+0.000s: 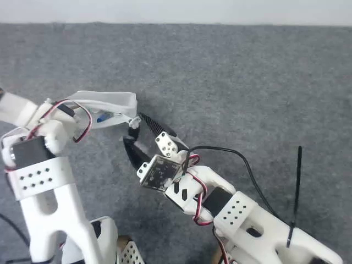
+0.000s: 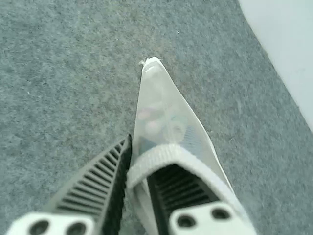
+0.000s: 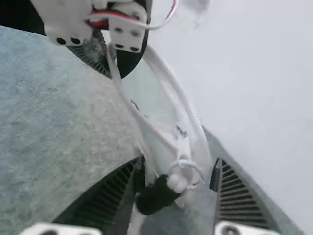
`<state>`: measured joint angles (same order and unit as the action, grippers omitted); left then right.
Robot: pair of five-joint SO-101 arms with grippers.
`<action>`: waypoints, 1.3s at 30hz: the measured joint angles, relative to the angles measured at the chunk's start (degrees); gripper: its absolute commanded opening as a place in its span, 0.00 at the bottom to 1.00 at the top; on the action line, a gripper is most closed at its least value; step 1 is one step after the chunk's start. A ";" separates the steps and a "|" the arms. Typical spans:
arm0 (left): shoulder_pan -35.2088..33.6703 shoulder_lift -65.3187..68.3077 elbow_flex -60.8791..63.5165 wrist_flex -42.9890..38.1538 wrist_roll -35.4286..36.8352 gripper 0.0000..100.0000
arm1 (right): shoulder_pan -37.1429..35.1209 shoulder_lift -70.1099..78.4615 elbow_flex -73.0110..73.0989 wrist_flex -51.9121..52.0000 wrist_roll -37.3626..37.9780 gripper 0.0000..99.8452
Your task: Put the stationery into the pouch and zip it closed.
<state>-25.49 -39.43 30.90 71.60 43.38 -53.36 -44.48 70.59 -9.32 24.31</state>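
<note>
The translucent white pouch (image 1: 110,107) is held off the grey mat by my left gripper (image 2: 142,156), which is shut on its white edge band. Blue and pinkish stationery (image 2: 159,122) shows through the pouch wall, and a blue item (image 1: 102,117) sits inside. At the pouch's other end hangs the zipper pull (image 3: 180,164). My right gripper (image 3: 176,171) stands open around that pull, one black finger (image 3: 98,200) on each side and not closed on it. From above, the right gripper (image 1: 133,129) sits at the pouch's right end, by the pull (image 1: 132,121).
The grey mat (image 1: 236,82) covers the table, with a pale strip along its far edge. A black cable tie (image 1: 297,187) stands beside the right arm's base. Black and red wires loop over both arms. Open mat lies to the right and behind.
</note>
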 measured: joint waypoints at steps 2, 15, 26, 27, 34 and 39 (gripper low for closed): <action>-0.26 0.00 0.00 0.00 0.00 0.01 | -0.35 1.23 -0.18 0.00 -0.26 0.23; -1.49 0.00 0.00 0.00 0.00 0.01 | -0.44 16.79 -8.35 0.26 -5.98 0.23; -1.49 0.00 0.00 0.00 0.00 0.01 | -0.26 18.55 -9.41 0.26 -6.15 0.13; -1.49 0.00 0.00 0.00 0.00 0.01 | -0.18 18.55 -9.41 0.26 -6.15 0.13; -1.49 0.00 0.00 0.00 0.00 0.01 | 0.18 17.93 -9.41 0.35 -6.15 0.12; -1.49 -0.09 0.00 0.00 0.00 0.01 | 0.18 15.56 -9.41 0.35 -6.15 0.12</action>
<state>-26.99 -39.52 30.90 71.60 43.38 -53.19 -28.92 61.19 -8.97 18.15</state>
